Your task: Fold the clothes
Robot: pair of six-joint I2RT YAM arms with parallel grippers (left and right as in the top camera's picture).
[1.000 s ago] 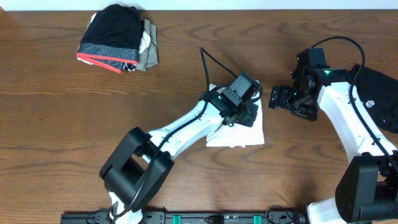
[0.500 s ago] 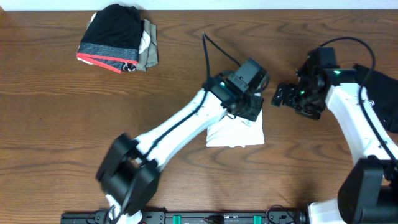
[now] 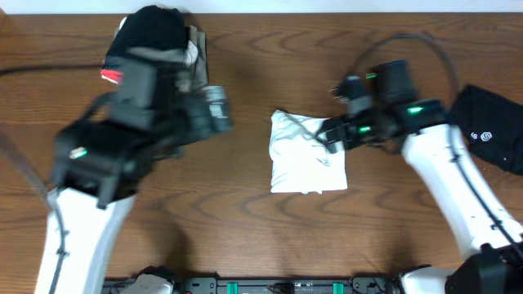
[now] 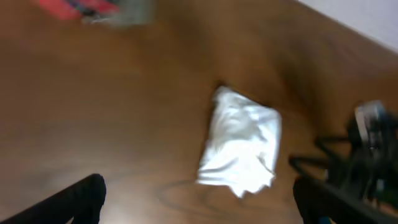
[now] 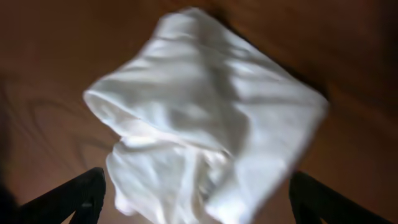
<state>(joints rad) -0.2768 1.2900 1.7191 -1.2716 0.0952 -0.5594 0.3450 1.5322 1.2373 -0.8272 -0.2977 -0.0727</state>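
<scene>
The white shirt [image 3: 309, 159] lies in a folded, wrinkled bundle at the middle of the table; it also shows in the left wrist view [image 4: 242, 143] and fills the right wrist view [image 5: 205, 118]. My right gripper [image 3: 331, 135] hovers open at the bundle's upper right edge, its dark fingers [image 5: 68, 199] spread wide either side of the cloth. My left gripper [image 3: 219, 110], blurred by motion, is well to the left of the shirt and open, with nothing between its fingers [image 4: 81, 199]. A black garment with a white logo [image 3: 490, 135] lies at the right edge.
A stack of folded clothes [image 3: 155, 49], black on top with a red-edged layer, sits at the back left. It appears as a blur in the left wrist view [image 4: 93, 9]. Bare wooden table [image 3: 245, 212] surrounds the shirt.
My left gripper has opened, let go of the white shirt and swung far to the left. My right gripper has moved left onto the shirt's upper right edge.
</scene>
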